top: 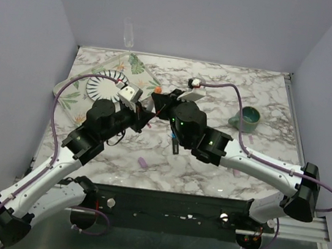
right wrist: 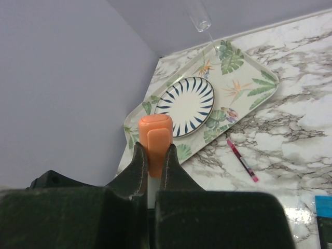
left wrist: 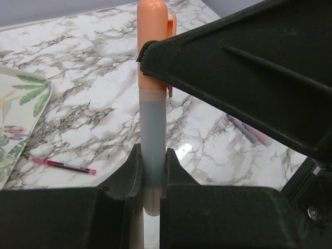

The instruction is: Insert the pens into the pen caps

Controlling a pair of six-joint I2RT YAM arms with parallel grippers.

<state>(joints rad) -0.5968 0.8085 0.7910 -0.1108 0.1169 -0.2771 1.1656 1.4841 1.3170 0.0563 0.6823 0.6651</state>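
- While the left gripper (left wrist: pixel 153 174) is clamping narrowly on the lower body of the pale grey marker (left wrist: pixel 153 129) and holding it upright above the bench (left wrist: pixel 88 67), the right gripper (right wrist: pixel 152 162) is pinching the orange cap (right wrist: pixel 154 136) at the marker's top end.
- The cap is looking fully seated, with no orange tip showing, so this pair is reading as done or nearly so. Neither gripper is letting go yet.
- The pink-purple marker (left wrist: pixel 250 132) is lying on the bench at 3 o'clock of the held marker; whether it is capped I cannot tell.
- The thin red pen (left wrist: pixel 63 166) is lying at 9 o'clock, near the tray (left wrist: pixel 44 101), seemingly waiting.
- The light purple cap is showing clearly on the bench, so that pair is probably left.
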